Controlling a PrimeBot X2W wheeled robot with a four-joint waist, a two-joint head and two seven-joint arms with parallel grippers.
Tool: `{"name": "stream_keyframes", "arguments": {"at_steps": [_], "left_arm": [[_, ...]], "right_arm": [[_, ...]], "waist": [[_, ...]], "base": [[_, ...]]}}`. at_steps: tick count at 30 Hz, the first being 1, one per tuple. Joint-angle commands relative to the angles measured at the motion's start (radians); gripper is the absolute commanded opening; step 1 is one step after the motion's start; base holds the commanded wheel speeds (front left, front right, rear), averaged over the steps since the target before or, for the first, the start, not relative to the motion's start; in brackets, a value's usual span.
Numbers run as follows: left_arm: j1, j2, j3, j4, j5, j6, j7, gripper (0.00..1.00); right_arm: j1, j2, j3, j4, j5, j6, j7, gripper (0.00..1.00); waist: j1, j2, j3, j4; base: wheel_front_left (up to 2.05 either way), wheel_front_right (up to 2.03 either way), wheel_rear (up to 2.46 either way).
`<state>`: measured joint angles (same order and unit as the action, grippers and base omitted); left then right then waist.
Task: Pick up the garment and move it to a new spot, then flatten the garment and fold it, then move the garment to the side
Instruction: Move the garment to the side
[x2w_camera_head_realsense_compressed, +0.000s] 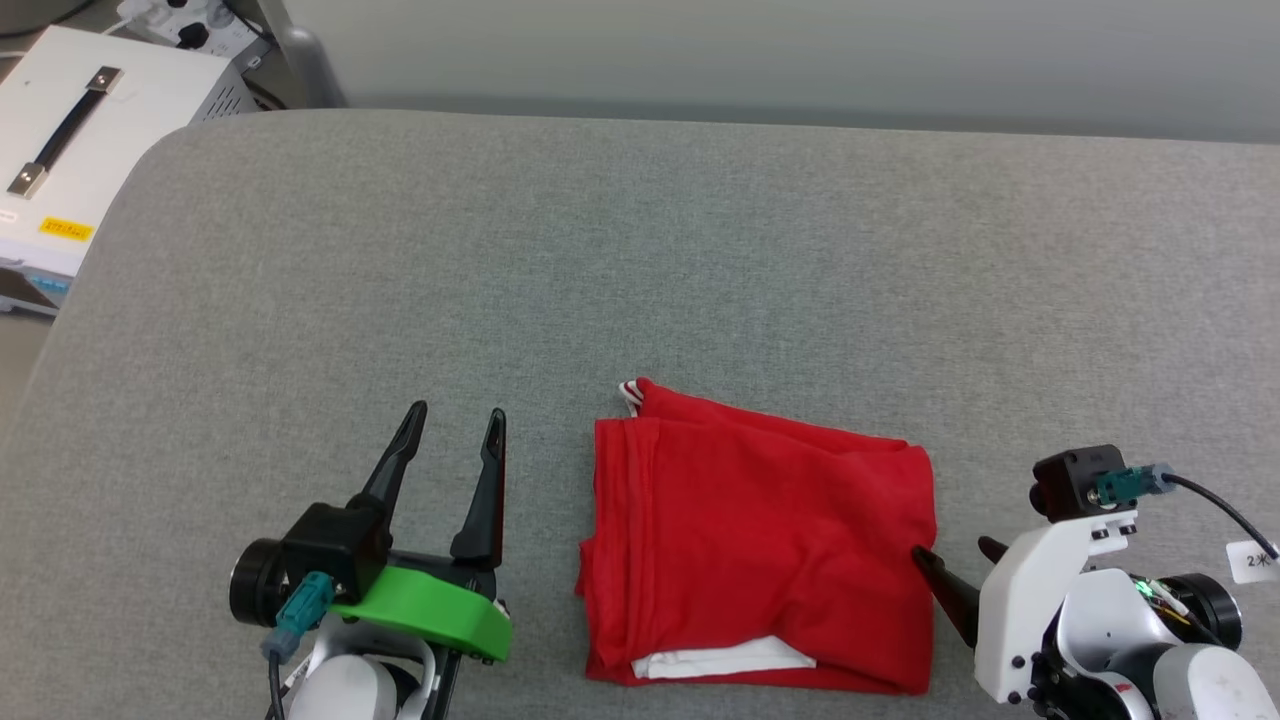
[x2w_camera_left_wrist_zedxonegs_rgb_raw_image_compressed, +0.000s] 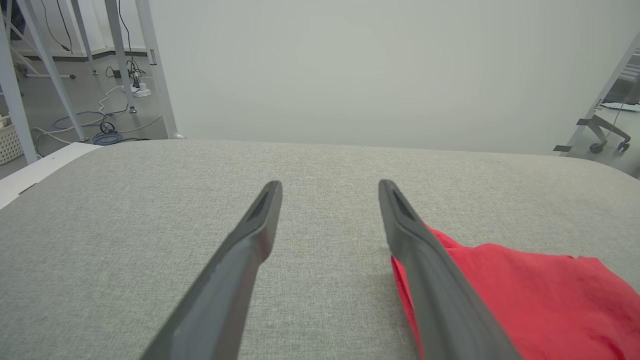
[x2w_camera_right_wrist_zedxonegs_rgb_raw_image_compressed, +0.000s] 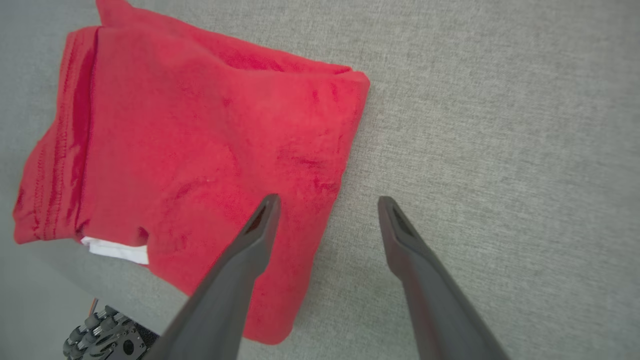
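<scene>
**Q:** Where does the garment (x2w_camera_head_realsense_compressed: 760, 540) lie?

**A:** It lies folded into a rough rectangle on the grey padded table (x2w_camera_head_realsense_compressed: 700, 250), between the two pincers. It is just beside the left gripper (x2w_camera_head_realsense_compressed: 457, 412), on that gripper's right. Its other edge lies at the fingertips of the right gripper (x2w_camera_right_wrist_zedxonegs_rgb_raw_image_compressed: 328, 198). A white sleeve patch (x2w_camera_head_realsense_compressed: 720, 660) shows at the edge nearer the robot. A bit of striped trim (x2w_camera_head_realsense_compressed: 630, 390) peeks out at the far corner, on the left gripper's side.

**Q:** How do the pincers stand?

**A:** The left gripper's fingers are spread wide over bare table, with nothing between them. The right gripper's fingers are equally far apart and straddle the garment's side edge. One finger is above the red cloth and the other above the table. It grasps nothing. Whether the fingertip touches the cloth cannot be told.
</scene>
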<state>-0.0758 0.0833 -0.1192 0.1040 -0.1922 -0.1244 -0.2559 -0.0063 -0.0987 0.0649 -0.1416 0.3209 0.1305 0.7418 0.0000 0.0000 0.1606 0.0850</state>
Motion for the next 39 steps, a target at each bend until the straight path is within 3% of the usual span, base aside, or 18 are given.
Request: {"name": "stream_keyframes", "arguments": {"at_steps": [1, 4, 16, 17, 18, 19, 25, 31, 36, 38, 39], "left_arm": [[-0.025, -0.007, -0.003, 0.002, 0.011, -0.004, -0.006, 1.00], [-0.049, -0.010, -0.007, 0.011, 0.017, -0.005, -0.006, 1.00], [-0.079, -0.012, -0.003, 0.011, 0.025, -0.006, -0.006, 1.00], [-0.080, -0.012, -0.004, 0.011, 0.025, -0.006, -0.006, 1.00], [-0.080, -0.013, -0.004, 0.012, 0.025, -0.006, -0.006, 1.00], [-0.079, -0.013, -0.004, 0.012, 0.025, -0.006, -0.006, 1.00], [-0.074, -0.011, -0.002, 0.020, 0.024, -0.006, -0.006, 1.00], [-0.052, -0.006, -0.001, 0.026, 0.023, -0.005, -0.006, 1.00], [-0.027, -0.015, 0.004, 0.031, 0.029, -0.002, -0.006, 1.00], [-0.020, -0.017, -0.009, 0.032, 0.032, -0.003, -0.006, 1.00], [-0.018, -0.019, -0.020, 0.032, 0.032, -0.004, -0.006, 1.00]], "right_arm": [[-0.027, 0.008, 0.000, -0.007, 0.005, 0.000, 0.028, 1.00], [-0.064, 0.028, -0.011, 0.042, 0.003, 0.000, 0.120, 1.00], [-0.103, 0.044, 0.031, 0.204, -0.026, 0.000, 0.177, 1.00], [-0.102, 0.044, 0.041, 0.215, -0.027, 0.000, 0.183, 0.82], [-0.101, 0.042, 0.049, 0.226, -0.034, 0.000, 0.185, 0.08], [-0.099, 0.033, 0.061, 0.234, -0.042, 0.000, 0.189, 0.00], [-0.115, -0.008, 0.098, 0.230, -0.027, 0.000, 0.130, 0.00], [-0.134, -0.109, 0.163, 0.174, -0.020, 0.000, 0.077, 0.00], [-0.162, -0.245, 0.244, 0.113, 0.018, 0.000, 0.098, 0.00], [-0.186, -0.326, 0.284, 0.088, 0.024, 0.000, 0.110, 0.00], [-0.207, -0.395, 0.324, 0.071, 0.038, 0.000, 0.112, 0.00]], "waist": [[0.0000, 0.0000, 0.030, 0.027], [0.0000, 0.0000, 0.065, 0.059], [0.0000, 0.0000, 0.107, 0.105], [0.0000, 0.0000, 0.107, 0.106], [0.0000, 0.0000, 0.107, 0.106], [0.0000, 0.0000, 0.105, 0.106], [0.0000, 0.0000, 0.078, 0.086], [0.0000, 0.0000, 0.030, 0.040], [0.0000, 0.0000, 0.010, -0.024], [0.0000, 0.0000, 0.010, -0.059], [0.0000, 0.0000, 0.012, -0.092]], "base": [[0.00, 0.00, 0.00], [0.00, 0.00, 0.00], [0.00, 0.00, 0.00], [0.00, 0.00, 0.00], [0.00, 0.00, 0.00], [0.00, 0.00, 0.00], [0.00, 0.00, 0.00], [0.00, 0.00, 0.00], [0.00, 0.00, 0.00], [0.00, 0.00, 0.00], [0.00, 0.00, 0.00]]}}
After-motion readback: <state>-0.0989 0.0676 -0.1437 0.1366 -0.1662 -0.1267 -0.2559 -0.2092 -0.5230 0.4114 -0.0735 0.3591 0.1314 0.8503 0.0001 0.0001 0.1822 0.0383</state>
